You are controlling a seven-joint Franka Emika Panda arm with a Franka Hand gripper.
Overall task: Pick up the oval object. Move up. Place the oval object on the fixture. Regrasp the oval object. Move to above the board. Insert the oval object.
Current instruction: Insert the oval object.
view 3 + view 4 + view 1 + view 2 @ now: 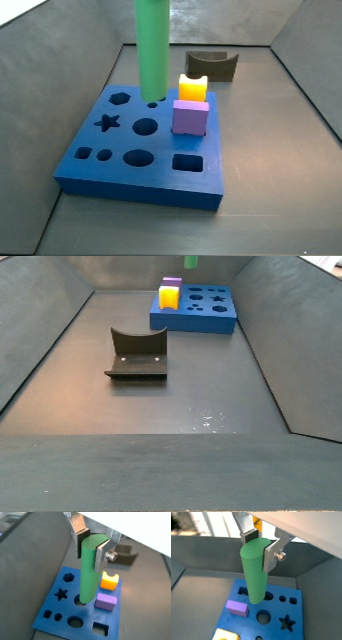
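Observation:
My gripper [92, 547] is shut on the top end of the oval object [89, 569], a bright green rod that hangs upright. The gripper also shows in a wrist view [260, 546], with the rod [254, 572] between its pads. The rod's lower end hangs in the air above the blue board [63, 619]. In a side view the rod [154, 50] hangs above the board [140, 175] and the gripper is out of frame. The fixture [211, 64] stands empty behind the board.
A yellow block [194, 88] and a purple block [191, 117] stand in the board. Grey walls enclose the floor. In a side view the fixture [138, 354] is in the middle and the board [194, 311] is at the far end.

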